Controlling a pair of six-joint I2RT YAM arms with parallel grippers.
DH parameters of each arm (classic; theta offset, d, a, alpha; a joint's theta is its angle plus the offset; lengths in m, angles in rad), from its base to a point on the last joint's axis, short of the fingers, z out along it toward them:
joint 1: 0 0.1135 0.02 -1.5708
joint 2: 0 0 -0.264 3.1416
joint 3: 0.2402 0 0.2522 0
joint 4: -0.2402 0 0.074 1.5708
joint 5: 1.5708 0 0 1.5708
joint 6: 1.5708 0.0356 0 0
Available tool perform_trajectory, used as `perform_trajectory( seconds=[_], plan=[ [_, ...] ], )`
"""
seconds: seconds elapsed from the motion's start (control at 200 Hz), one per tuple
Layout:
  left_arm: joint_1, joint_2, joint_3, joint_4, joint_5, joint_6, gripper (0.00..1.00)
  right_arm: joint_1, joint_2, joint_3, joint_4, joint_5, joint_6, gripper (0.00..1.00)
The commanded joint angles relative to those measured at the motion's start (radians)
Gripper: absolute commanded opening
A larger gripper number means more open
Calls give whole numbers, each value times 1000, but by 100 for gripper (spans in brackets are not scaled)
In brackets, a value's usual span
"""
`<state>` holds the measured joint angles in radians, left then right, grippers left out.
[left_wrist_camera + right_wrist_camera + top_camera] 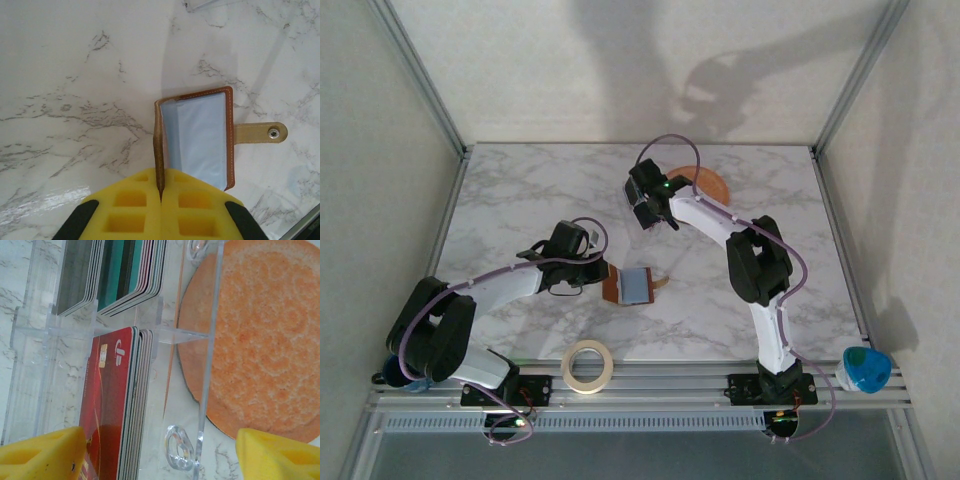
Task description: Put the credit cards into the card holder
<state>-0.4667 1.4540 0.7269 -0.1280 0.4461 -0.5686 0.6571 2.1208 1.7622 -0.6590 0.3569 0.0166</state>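
Marble worktop (520,200): your left pincer (161,200) clamps the card holder (200,140); right pincer (160,450) gapes, empty, over credit cards (117,415).

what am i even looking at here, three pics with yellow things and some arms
These are two robot arms bolted to the near edge of a marble table. The wide picture comes from a camera above and behind them. The other two come from cameras on the wrists, and the yellow blocks are each arm's own finger pads.

The left gripper is shut on one cover of a small brown card holder, which lies open on the table. The right gripper is open, hovering at a clear plastic rack holding stacks of credit cards, beside a round orange plate. A roll of tape lies near the bases.
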Motion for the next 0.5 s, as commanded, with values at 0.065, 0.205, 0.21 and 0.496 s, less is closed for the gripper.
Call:
perform_trajectory(
  seconds=[0.065, 0.205, 0.21, 0.496],
  plan=[
    [6, -17, -23, 28, 2, -11, 0, 14, -31, 14, 7, 84, -22, 75],
    [6, -12, -33, 33, 8, -20, 0, 28, -32, -1, 22, 133, -39, 74],
    [6, -13, -34, 34, 9, -20, 0, 28, -31, 0, 21, 134, -39, 74],
    [6, -21, -46, 32, 7, -11, 0, 42, -33, 5, 24, 185, -53, 64]
  ],
)
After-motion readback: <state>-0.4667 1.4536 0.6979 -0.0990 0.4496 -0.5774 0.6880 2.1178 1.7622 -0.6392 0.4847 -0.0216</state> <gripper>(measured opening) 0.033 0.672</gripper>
